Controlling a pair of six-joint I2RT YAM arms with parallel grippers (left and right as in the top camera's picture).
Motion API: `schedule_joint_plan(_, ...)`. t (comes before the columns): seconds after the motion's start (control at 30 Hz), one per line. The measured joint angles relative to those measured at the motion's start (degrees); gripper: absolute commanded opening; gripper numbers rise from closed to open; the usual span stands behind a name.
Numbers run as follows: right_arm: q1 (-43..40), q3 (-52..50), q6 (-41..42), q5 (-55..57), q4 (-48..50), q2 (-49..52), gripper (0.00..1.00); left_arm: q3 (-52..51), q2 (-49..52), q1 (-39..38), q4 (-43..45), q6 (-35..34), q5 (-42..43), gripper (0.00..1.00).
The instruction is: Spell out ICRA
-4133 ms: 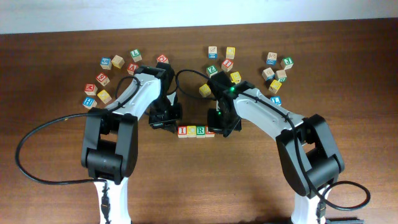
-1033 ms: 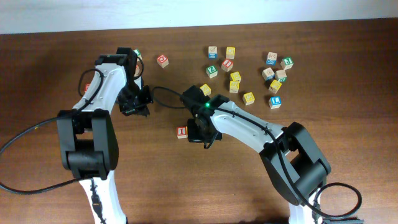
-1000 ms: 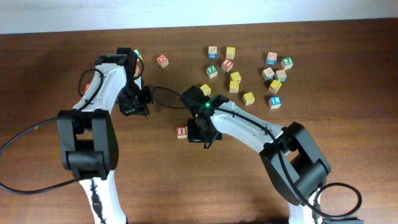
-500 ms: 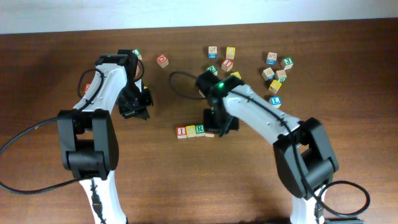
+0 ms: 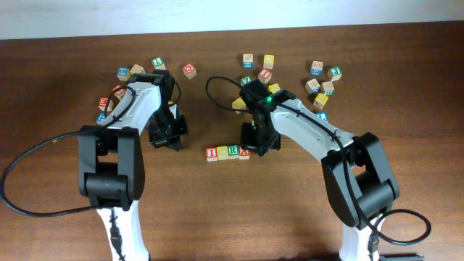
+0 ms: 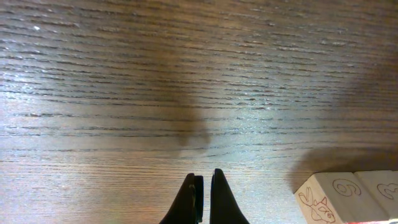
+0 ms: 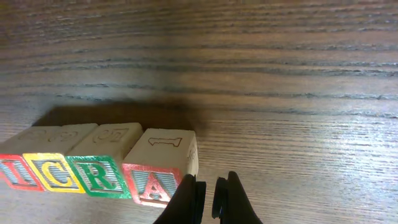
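Wood table (image 5: 217, 217): ICRA row (image 7: 99, 176) lies left-to-right, cubes touching. Right gripper (image 7: 210, 183) clenched on nothing, just beside the A cube (image 7: 149, 185) at row's end; left gripper (image 6: 204, 180) clenched, empty, farther off past the I cube (image 5: 212, 153). Word reads complete

Closed left gripper (image 6: 204, 178) near 2 cubes (image 6: 328, 198)

The left arm (image 5: 138, 109) and right arm (image 5: 315, 134) are built of white links with bulky black joints, each trailing a looping black cable (image 5: 207, 87). A small green light (image 5: 269, 99) glows on the right one. The left hand (image 6: 204, 199) and right hand (image 7: 208, 199) end in slim, tapered black fingers (image 7: 234, 196).
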Motion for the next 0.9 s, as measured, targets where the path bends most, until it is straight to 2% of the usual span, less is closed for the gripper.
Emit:
schedule_joint_plan(0.47,-0.92,0.0,-0.02,-0.2,1.62,0.0,0.04,-0.15,0.0,-1.36,-1.46,0.0,0.02,0.0)
schedule_joint_plan(0.67,-1.25,-0.61,-0.24,-0.2,-6.78,0.0,0.04,-0.48,0.0,-3.34,3.06,-0.15,0.02,0.0)
schedule_joint_plan(0.9,2.91,-4.11,-1.05,-0.2,-0.9,0.0,0.04,-0.48,0.0,-3.04,4.46,-0.7,-0.04,0.0)
